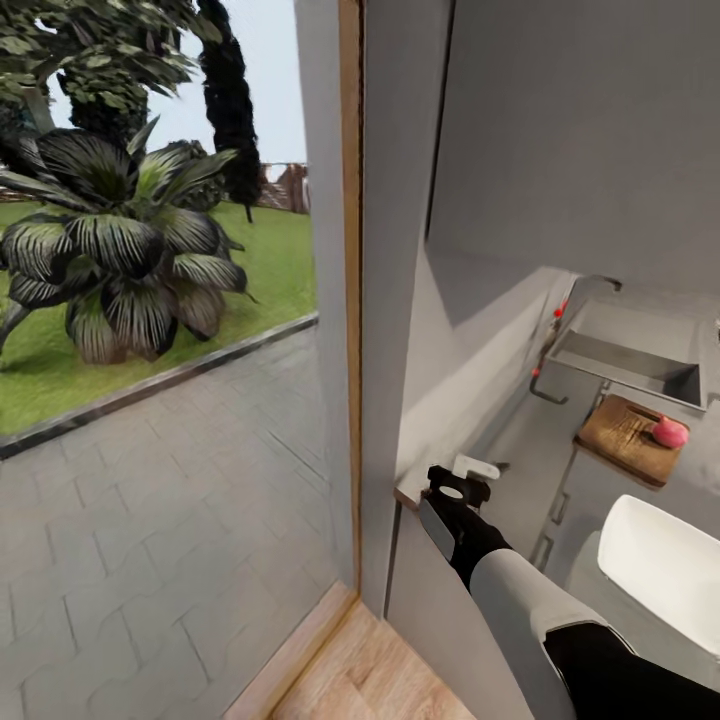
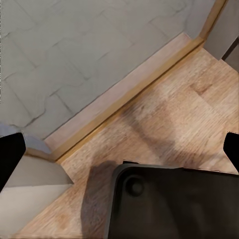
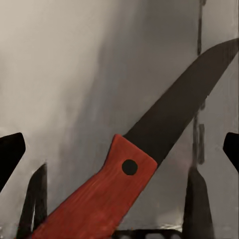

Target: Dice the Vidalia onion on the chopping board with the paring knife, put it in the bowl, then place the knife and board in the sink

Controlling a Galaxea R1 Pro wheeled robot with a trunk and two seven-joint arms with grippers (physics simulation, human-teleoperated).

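Knife (image 3: 149, 149) fills the right wrist view: a reddish-brown handle with a dark rivet and a dark pointed blade running out between the fingers of the right claw (image 3: 119, 219), which is wide open. In the head view that claw (image 1: 455, 490) sits at the end of a black and white arm, close to the near left corner of the grey table (image 1: 520, 440).

On the table, at the right, lies the brown wooden board (image 1: 625, 435) with a pink onion (image 1: 669, 432) resting on its far right part. Just beyond the board is the grey sink (image 1: 625, 365), with its tap (image 1: 585, 290) at the far left edge. Nearer than the board, at the right edge of the head view, stands the white bowl (image 1: 660, 565), apart from the board.

Left of a grey wall, a glass door shows grey paving, grass and a broad-leaved plant (image 1: 120, 250).

In the left wrist view, the left claw's (image 2: 119, 149) dark fingertips (image 2: 10, 159) stand wide apart with nothing between them, above a wooden floor (image 2: 169, 119) and the door sill.
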